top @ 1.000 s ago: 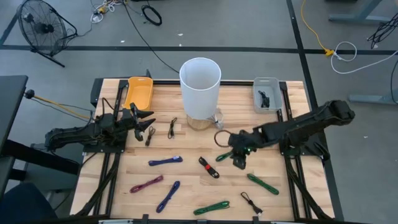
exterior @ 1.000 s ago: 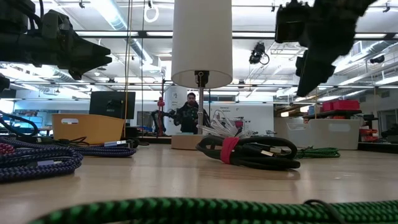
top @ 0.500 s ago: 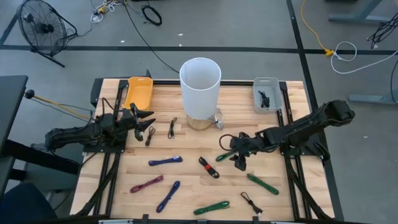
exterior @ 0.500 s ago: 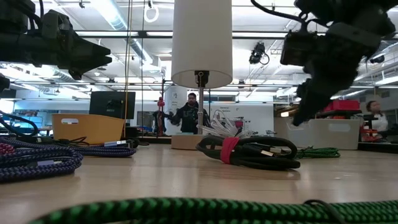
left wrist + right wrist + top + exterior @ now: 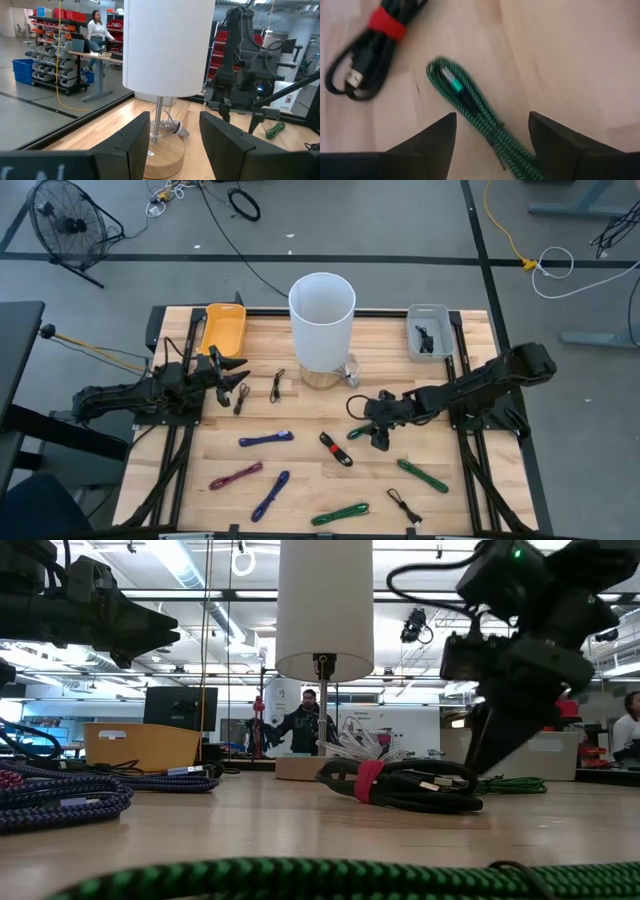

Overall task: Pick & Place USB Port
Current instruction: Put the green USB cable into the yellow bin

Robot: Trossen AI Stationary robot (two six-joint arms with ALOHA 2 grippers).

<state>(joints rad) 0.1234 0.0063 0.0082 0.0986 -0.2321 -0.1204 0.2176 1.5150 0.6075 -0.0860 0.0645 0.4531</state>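
A short green braided USB cable (image 5: 470,105) lies flat on the wooden table near its middle (image 5: 358,432). My right gripper (image 5: 492,135) hangs just above it, open and slanting down. Its fingers stand on either side of the cable's near part without touching it. The same gripper shows in the high view (image 5: 378,438) and the low view (image 5: 487,758). Close by lies a black cable bundle with a red tie (image 5: 370,55). My left gripper (image 5: 243,387) waits open at the table's left, pointing level toward the lamp.
A white lamp (image 5: 322,320) stands at the far middle, with a yellow bin (image 5: 222,328) to its left and a grey bin (image 5: 428,332) to its right. Blue (image 5: 265,439), purple (image 5: 235,476) and green (image 5: 422,475) cables lie scattered over the near half.
My right gripper has sunk toward the table and drifted a little toward the left edge. It now hangs close over the green cable. The cables have not moved.
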